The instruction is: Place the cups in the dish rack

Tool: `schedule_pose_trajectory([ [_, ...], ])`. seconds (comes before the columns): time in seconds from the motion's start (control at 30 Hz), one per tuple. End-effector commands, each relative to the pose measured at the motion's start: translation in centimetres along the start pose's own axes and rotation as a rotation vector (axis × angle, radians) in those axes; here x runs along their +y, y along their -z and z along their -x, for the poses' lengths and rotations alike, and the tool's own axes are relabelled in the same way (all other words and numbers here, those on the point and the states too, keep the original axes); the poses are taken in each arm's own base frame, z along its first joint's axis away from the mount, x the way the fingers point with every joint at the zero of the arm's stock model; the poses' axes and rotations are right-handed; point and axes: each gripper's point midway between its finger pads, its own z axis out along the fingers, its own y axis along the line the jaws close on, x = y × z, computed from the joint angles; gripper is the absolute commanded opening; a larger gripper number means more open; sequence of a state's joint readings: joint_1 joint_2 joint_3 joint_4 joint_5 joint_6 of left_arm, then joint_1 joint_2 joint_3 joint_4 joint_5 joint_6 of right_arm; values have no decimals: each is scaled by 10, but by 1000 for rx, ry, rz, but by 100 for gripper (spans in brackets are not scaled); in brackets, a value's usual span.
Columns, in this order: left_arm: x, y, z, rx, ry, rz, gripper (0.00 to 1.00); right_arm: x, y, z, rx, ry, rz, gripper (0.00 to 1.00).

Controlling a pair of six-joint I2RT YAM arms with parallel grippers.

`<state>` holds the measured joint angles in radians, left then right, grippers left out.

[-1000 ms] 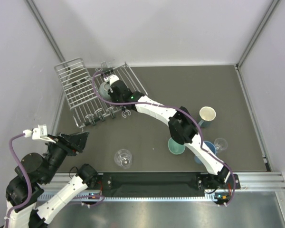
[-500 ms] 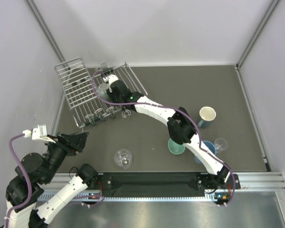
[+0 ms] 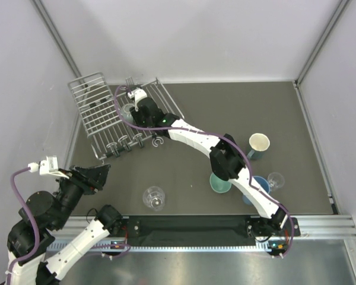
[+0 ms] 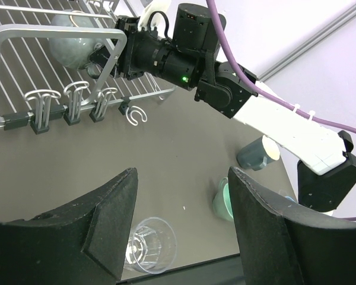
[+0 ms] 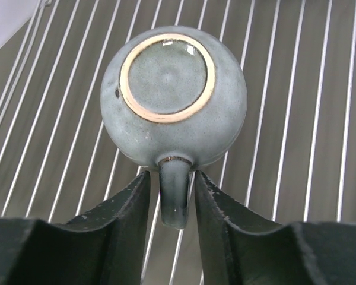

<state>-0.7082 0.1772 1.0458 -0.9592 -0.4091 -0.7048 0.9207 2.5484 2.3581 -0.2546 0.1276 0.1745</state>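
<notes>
The grey-teal mug (image 5: pixel 172 95) sits upside down on the flat grid of the silver dish rack (image 3: pixel 95 113), its handle pointing at my right gripper (image 5: pixel 172 184). The right fingers stand on either side of the handle with a thin gap on each side, so the gripper is open. The mug also shows in the top view (image 3: pixel 128 110). My left gripper (image 4: pixel 184 219) is open and empty, held high over the near left of the table. A large clear glass (image 3: pixel 154 198) stands below it. The mint-green mug (image 3: pixel 220 183), cream cup (image 3: pixel 258 143), blue tumbler (image 3: pixel 258 187) and small clear glass (image 3: pixel 275 180) are on the right.
The rack's raised slotted section (image 3: pixel 89 89) stands at its far left, and small hooks (image 4: pixel 74 104) line its near edge. The right arm (image 3: pixel 196 139) stretches diagonally across the table above the mint mug. Walls close in the left, far and right sides.
My right gripper has shifted slightly farther over the rack with the mug, which now rests on the grid. The left arm has not moved.
</notes>
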Motion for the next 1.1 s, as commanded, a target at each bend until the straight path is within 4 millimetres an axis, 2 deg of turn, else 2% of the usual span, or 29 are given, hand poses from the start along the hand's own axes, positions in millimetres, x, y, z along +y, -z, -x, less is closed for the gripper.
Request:
schedule_pose_trajectory([
  [0.0,-2,0,0,4,4,-5,67,6,22,48,-102,-27,9,37],
  [0.03,-2,0,0,6,7,-7,67,6,25,50,-104,-25,9,39],
  [0.07,-3,0,0,8,9,-11,67,8,33,61,-121,-30,16,40],
  [0.1,-5,0,-1,10,11,-16,66,7,35,58,-111,-31,19,40],
  [0.17,-7,0,-2,18,20,-25,66,10,47,71,-135,-43,30,41],
  [0.23,-9,-1,-3,27,27,-31,65,13,55,73,-129,-47,48,42],
  [0.27,-8,-2,-5,34,27,-24,63,15,63,82,-143,-61,55,43],
  [0.3,-7,-3,-6,37,29,-12,60,16,67,83,-139,-65,59,44],
  [0.37,-5,-8,-14,86,23,23,60,16,80,92,-141,-86,58,45],
  [0.43,-7,-14,-23,143,3,41,60,12,89,91,-129,-101,41,45],
  [0.47,-11,-15,-27,169,1,29,60,11,102,99,-130,-115,33,46],
  [0.5,-14,-18,-30,192,-3,29,60,4,107,95,-117,-123,4,46],
  [0.53,-17,-19,-32,203,-3,20,61,2,123,105,-131,-134,-5,47],
  [0.63,-26,-24,-43,267,5,-9,60,-8,143,88,-64,-157,-49,48],
  [0.67,-31,-25,-47,287,10,-25,60,-10,163,98,-81,-182,-55,48],
  [0.7,-32,-27,-51,305,14,-26,60,-17,169,78,-21,-181,-85,48],
  [0.73,-34,-28,-53,316,16,-28,60,-20,191,88,-36,-199,-87,49],
  [0.77,-34,-29,-56,326,15,-32,60,-24,200,83,-22,-220,-97,49],
  [0.8,-39,-31,-58,337,19,-51,60,-36,206,64,26,-228,-133,50],
  [0.83,-40,-32,-59,336,22,-58,60,-41,232,68,21,-248,-143,50],
  [0.87,-39,-34,-63,344,21,-59,61,-53,238,45,71,-268,-180,51],
  [0.93,-44,-37,-66,344,27,-90,61,-69,261,28,109,-286,-234,52],
  [0.97,-42,-40,-73,357,27,-89,61,-76,282,34,86,-314,-248,53],
  [1.0,-47,-42,-75,364,36,-111,61,-92,291,17,116,-327,-302,53],
  [1.03,-48,-44,-78,369,41,-118,61,-100,314,15,119,-351,-329,53],
  [1.07,-48,-47,-83,384,42,-118,61,-108,322,-1,149,-358,-361,53],
])
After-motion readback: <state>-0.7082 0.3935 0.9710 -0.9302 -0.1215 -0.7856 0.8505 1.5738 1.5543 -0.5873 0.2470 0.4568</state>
